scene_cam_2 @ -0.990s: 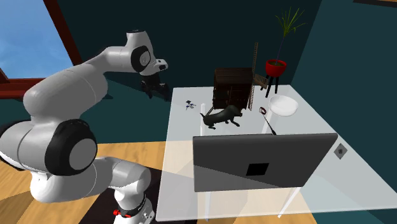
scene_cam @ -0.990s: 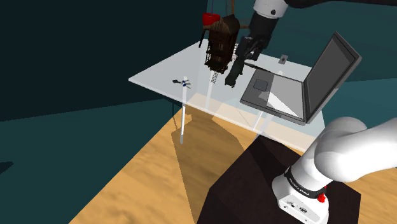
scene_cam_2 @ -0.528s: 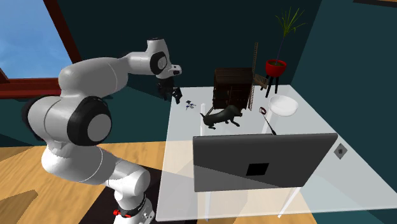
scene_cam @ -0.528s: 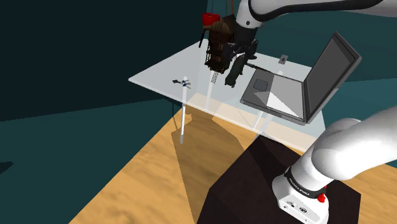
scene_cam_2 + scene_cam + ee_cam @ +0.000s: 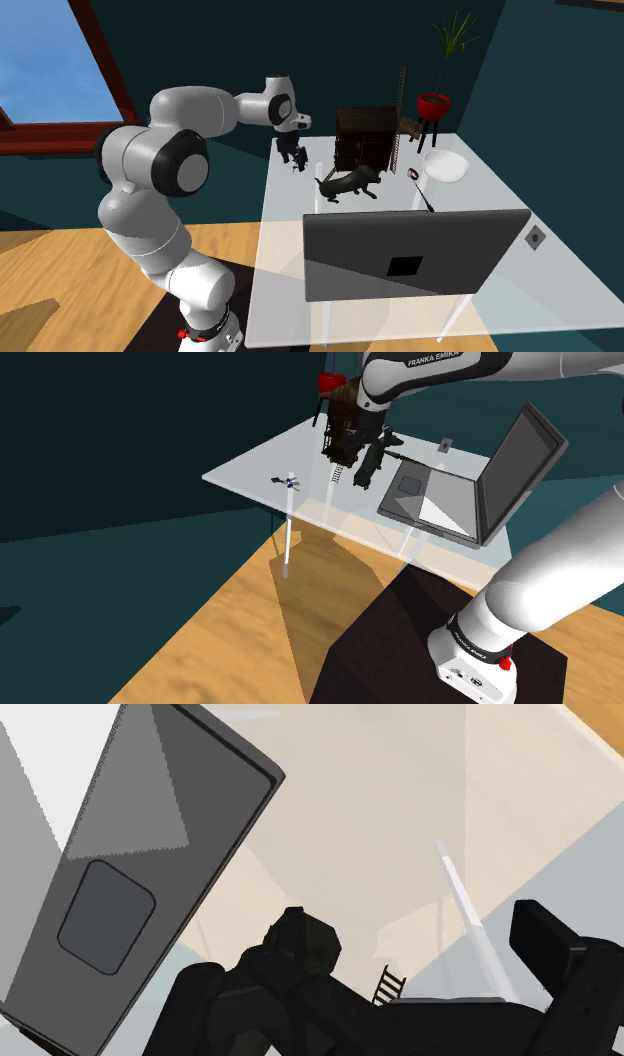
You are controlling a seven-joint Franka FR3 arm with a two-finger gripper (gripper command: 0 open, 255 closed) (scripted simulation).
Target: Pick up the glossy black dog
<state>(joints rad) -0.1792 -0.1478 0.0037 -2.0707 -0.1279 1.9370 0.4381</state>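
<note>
- Reaching from its stand (image 5: 385,652) toward 11 o'clock in the shoulder view, the arm (image 5: 440,364) bent across the table, probably to bring the hand over the dog. That view's 3 o'clock edge cut off its upper links.
- The table (image 5: 250,467) had a see-through top, so its legs and the wooden floor showed through it.
- The laptop (image 5: 440,502) stood open at 4 o'clock from the dog. In the second exterior view the back of its lid (image 5: 415,255) hid the keyboard.
- The dark cabinet (image 5: 345,417) stood close at 11 o'clock from the dog, a likely thing to bump on a descent. Its insides were too dark to read.
- The dog (image 5: 367,464) was on the table between cabinet and laptop. In the second exterior view it stood on its legs (image 5: 350,183) at 7 o'clock from the cabinet, not yet lifted.
- The gripper (image 5: 374,437) hung at 12 o'clock from the dog in the shoulder view, but at 10 o'clock from it in the second exterior view (image 5: 293,152), so its true offset was hard to judge.
- In the wrist view the fingers (image 5: 565,969) stood apart and clasped nothing, with the dog (image 5: 300,949) beyond them. The other finger blurred into the dog's black.
- A tiny item (image 5: 288,482) lay at 9 o'clock from the dog, too small to name.
</note>
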